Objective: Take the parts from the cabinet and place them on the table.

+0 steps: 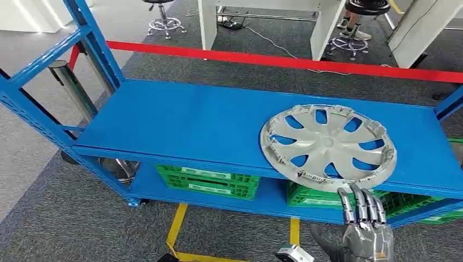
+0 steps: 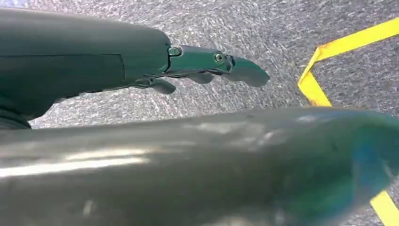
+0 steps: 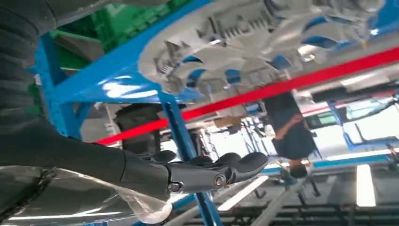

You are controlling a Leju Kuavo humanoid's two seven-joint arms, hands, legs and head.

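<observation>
My right hand (image 1: pixel 364 232) is up in front of the blue shelf (image 1: pixel 180 123), fingers (image 1: pixel 361 204) straight & apart, holding nothing. The tips sit just below the front edge of the shelf, right under the silver wheel cover (image 1: pixel 328 146). Can't tell if they touch it.

The wheel cover lies flat on the top shelf, on the right side, its rim poking a bit over the front edge. Lots of bare blue room to its left.

My left hand (image 2: pixel 207 68) hangs down over the grey carpet (image 2: pixel 263 33), fingers out, nothing in it, near a yellow floor line (image 2: pixel 324 49).

Green crates (image 1: pixel 210 181) sit on the lower shelf. Blue posts (image 1: pixel 90 38) stand at the left end. A red bar (image 1: pixel 284 61) runs behind the shelf, w/ stools (image 1: pixel 360 27) & white table legs (image 1: pixel 207 24) farther back.
</observation>
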